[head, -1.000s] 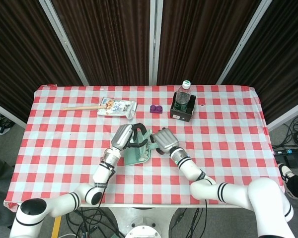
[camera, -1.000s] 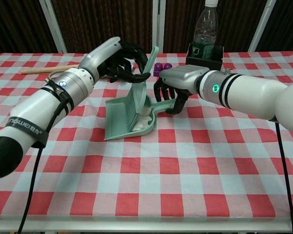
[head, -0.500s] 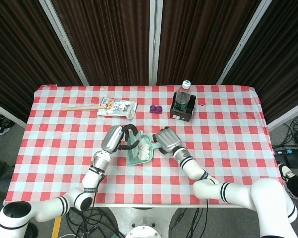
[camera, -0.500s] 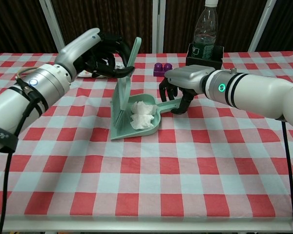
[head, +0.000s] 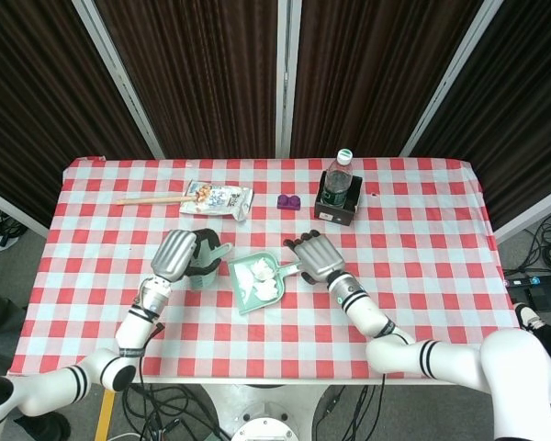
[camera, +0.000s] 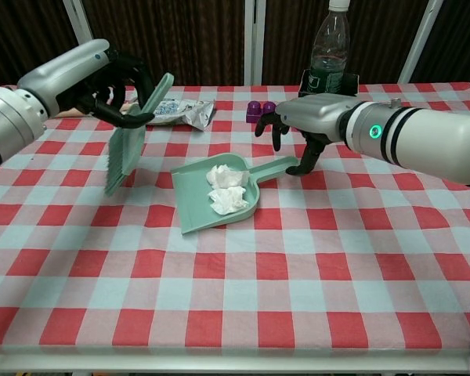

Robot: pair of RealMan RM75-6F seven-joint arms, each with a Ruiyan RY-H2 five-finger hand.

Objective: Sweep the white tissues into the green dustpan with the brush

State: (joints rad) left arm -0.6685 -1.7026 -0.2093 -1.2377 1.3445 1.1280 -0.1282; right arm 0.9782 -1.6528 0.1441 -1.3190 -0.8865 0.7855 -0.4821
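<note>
Green dustpan lies flat on the red-and-white checked tablecloth, near table centre, mouth toward the robot's left, handle pointing to the right hand. Two crumpled white tissues sit inside the pan, one just behind the other, touching.

Left hand grips the handle of the green brush. Brush is lifted clear of the cloth, tilted, bristles pointing down, well apart from the dustpan on its left side. In the head view the same hand and brush sit left of the pan, with a gap of cloth between them.

Right hand is at the dustpan's handle end. Fingers are spread and arched; the fingertips come down at the tip of the handle. Nothing is enclosed in the palm. Whether the fingertips touch the handle or stand just off it cannot be told from either view. Head view shows the hand palm-down with fingers apart.

Back of the table: a clear plastic bottle with green label stands upright in a black holder; a purple toy block is just left of it; a crinkled snack packet lies further left; a wooden-handled tool lies with one end on the packet, near the far-left edge.
</note>
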